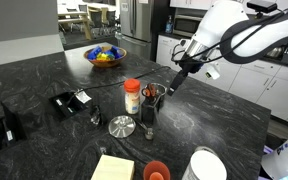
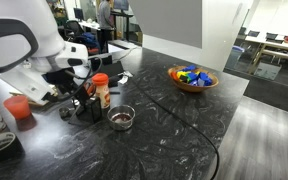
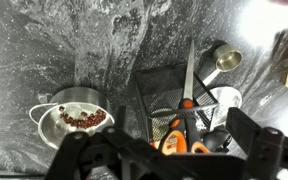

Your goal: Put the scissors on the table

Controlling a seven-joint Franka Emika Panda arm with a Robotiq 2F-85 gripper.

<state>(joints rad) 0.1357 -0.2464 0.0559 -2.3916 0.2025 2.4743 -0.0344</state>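
Black, white-veined stone made up the table, with white cabinets behind it. The gripper hung just above a black mesh holder, its jaws spread wide and gripping nothing; in the wrist view one dark finger showed on each side of the holder. I could not tell whether they touched its rim. The scissors stood inside that holder, red-orange handles uppermost, between the fingers and not yet on the table. Beside the holder sat a metal bowl with reddish-brown beans in it. A small metal cup stood near the holder. In an exterior view a white bottle with an orange lid stood beside the holder, and a far bowl held coloured pieces.
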